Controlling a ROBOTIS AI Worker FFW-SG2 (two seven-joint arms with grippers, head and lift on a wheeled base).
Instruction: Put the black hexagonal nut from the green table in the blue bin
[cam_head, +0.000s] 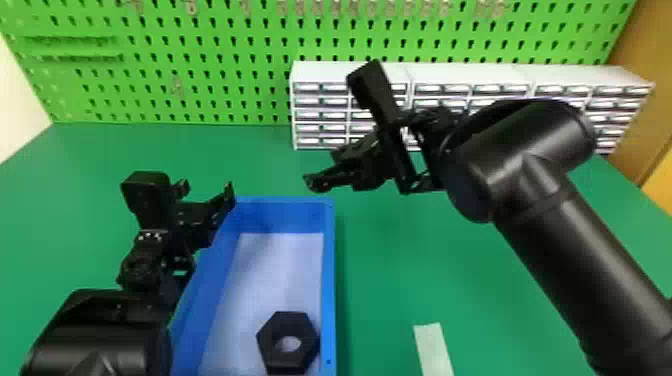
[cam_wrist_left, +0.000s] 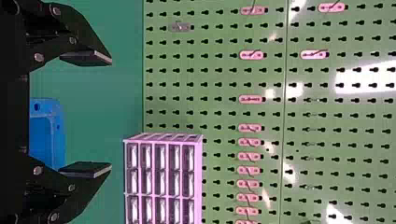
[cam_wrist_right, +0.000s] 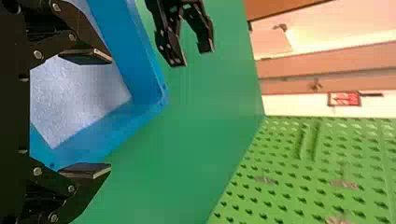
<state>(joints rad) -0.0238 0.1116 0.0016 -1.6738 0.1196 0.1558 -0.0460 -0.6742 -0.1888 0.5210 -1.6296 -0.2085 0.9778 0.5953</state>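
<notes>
Black hexagonal nut: located in the blue bin, near end, beside the right wall. Left gripper: positioned at the bin's far left, fingers wide apart, empty. Right gripper: positioned above the green table by the bin's far right corner, fingers spread wide, empty.

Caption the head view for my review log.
Black hexagonal nut in the blue bin, left tool open near its far left corner, right tool over the green table.
</notes>
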